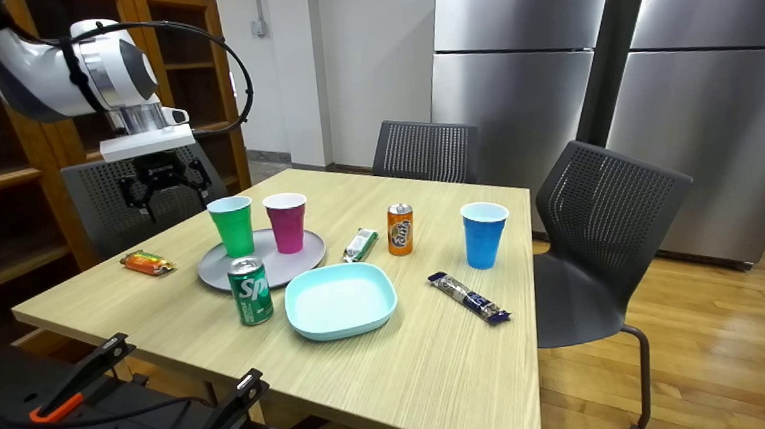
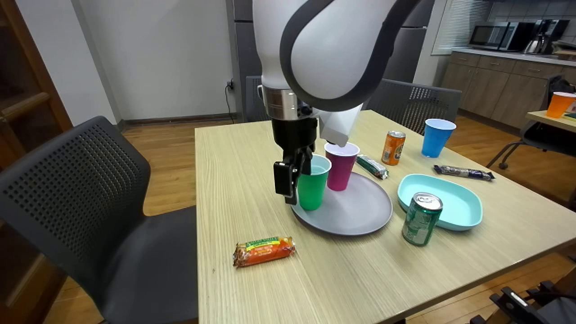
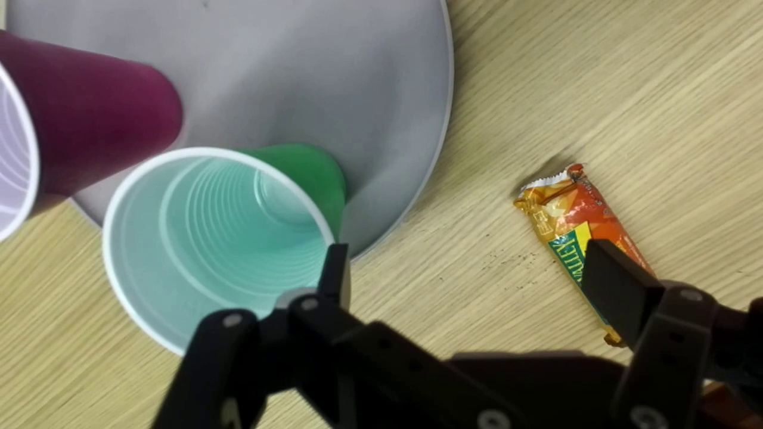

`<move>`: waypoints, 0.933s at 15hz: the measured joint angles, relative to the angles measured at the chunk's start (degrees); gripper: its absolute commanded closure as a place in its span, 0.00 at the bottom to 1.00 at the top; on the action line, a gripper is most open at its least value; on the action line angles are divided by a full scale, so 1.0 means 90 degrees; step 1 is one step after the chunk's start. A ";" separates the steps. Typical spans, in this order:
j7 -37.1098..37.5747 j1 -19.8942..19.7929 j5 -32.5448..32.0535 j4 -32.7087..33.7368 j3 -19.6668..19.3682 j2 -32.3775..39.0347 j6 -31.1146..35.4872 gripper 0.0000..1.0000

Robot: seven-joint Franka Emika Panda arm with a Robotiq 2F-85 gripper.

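Observation:
My gripper point(image 3: 469, 253) stands wide open in the wrist view, with mostly tabletop seen between its fingers. One finger point(image 3: 335, 274) overlaps the rim of the green cup point(image 3: 316, 173); whether they touch I cannot tell. The other finger point(image 3: 620, 292) covers part of an orange-wrapped snack bar point(image 3: 602, 214) lying below on the table. In an exterior view the gripper point(image 1: 177, 208) hangs over the table beside the green cup point(image 1: 233, 231). That cup and a magenta cup point(image 1: 287, 228) stand upright on a round grey plate point(image 2: 360, 220). Nothing is held.
A Sprite can point(image 1: 250, 291) stands by the plate, near a turquoise dish point(image 1: 340, 301). Farther along are a green-and-white wrapped bar point(image 1: 361, 244), a Fanta can point(image 1: 400, 230), a blue cup point(image 1: 484, 237) and a dark-wrapped bar point(image 1: 469, 297). Chairs point(image 1: 600, 240) surround the table.

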 measured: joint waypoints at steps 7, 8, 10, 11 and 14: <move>-0.0004 -0.0001 0.0000 0.0001 0.0000 0.0002 -0.0002 0.00; -0.0004 0.0000 -0.0001 -0.0004 0.0000 0.0003 0.0008 0.00; 0.0006 0.0033 -0.0153 -0.0004 0.0000 -0.0004 0.0022 0.00; 0.0013 0.0067 -0.0273 -0.0003 0.0000 -0.0011 0.0023 0.00; 0.0012 0.0212 -0.0567 -0.0003 0.0013 -0.0017 0.0023 0.00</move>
